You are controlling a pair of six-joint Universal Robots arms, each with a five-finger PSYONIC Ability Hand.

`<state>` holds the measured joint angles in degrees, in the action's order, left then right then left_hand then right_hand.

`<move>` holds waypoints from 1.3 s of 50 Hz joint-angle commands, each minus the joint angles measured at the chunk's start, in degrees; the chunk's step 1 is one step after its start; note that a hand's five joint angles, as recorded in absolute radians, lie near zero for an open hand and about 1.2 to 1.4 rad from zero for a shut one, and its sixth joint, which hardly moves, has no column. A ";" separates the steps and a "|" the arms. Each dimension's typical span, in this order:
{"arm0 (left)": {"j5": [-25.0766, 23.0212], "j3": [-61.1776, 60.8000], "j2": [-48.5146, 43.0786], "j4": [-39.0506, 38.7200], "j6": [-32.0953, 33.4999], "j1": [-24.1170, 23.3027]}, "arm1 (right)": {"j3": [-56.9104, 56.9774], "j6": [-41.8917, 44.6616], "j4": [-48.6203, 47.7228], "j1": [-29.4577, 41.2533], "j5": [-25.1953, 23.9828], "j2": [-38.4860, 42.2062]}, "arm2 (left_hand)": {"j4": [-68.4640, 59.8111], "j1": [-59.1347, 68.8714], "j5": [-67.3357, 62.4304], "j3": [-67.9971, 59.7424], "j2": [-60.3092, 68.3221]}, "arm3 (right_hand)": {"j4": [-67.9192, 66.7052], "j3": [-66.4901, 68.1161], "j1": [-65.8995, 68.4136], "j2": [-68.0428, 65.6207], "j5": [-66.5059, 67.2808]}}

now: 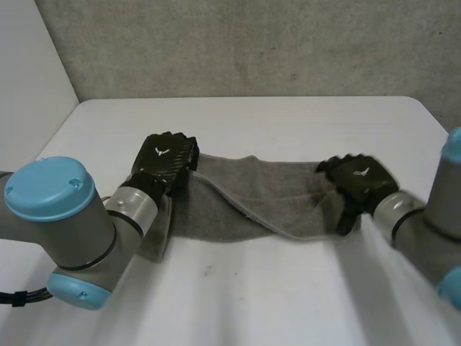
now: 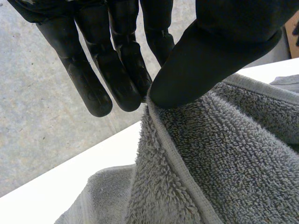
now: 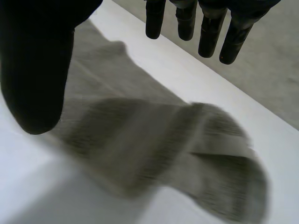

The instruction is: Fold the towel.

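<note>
The left hand (image 1: 167, 160) was closed on the soft grey terry-cloth towel (image 1: 266, 198). Its thumb pressed the flat woven hem against the straight fingers (image 2: 117, 79), a pinch at the towel's left end. The cloth stood up at that pinch and fell away from it in a loose slope. The right hand (image 1: 360, 180) was open over the towel's right end, its fingers (image 3: 210, 32) straight and held well apart from the thumb, gripping nothing. Whether any part of it touched the cloth could not be told.

The towel lay as a long strip between the two hands on the white bench (image 1: 288, 288). One layer was turned over from the left end and ran slantwise toward the towel's near edge, and the right end was rumpled into a soft hump.

By the look of it, the towel would handle as a light, limp thing with no stiffness of its own, sagging wherever it was not carried. The looped pile should give the fingers good purchase, so slipping seemed unlikely, and nothing about it looked fragile. The hem, flatter and firmer than the pile, looked the best place to hold. The right hand would do well to take the hem at a corner of the right end, matching the left, since a grab in the middle would probably only bunch the cloth.
</note>
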<state>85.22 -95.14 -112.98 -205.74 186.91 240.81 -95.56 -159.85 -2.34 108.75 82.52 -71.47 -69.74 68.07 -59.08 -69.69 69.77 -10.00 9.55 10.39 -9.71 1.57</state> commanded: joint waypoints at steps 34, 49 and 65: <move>0.12 0.74 2.77 1.93 -1.28 5.19 | 7.14 -5.03 -22.80 5.60 14.60 18.29 | -10.26 11.93 -10.92 -10.31 10.23 | -31.71 32.15 31.32 -31.99 30.14; 0.12 0.30 2.59 1.93 -1.28 5.37 | 7.58 -2.30 -18.15 -3.01 5.64 15.39 | -10.26 11.93 -10.92 -10.31 10.23 | -49.16 49.61 48.78 -49.45 47.59; 0.03 -0.75 2.15 2.19 -1.19 5.19 | 8.11 -2.13 -12.60 -3.89 4.49 11.88 | -10.26 11.93 -10.92 -10.31 10.23 | -30.39 30.83 30.00 -30.67 28.82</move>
<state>85.27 -95.68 -110.56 -203.59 185.64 246.01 -87.46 -162.15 -16.31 104.78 86.99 -59.07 -69.74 68.38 -59.25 -69.69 69.77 -40.41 40.34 45.81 -40.56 30.68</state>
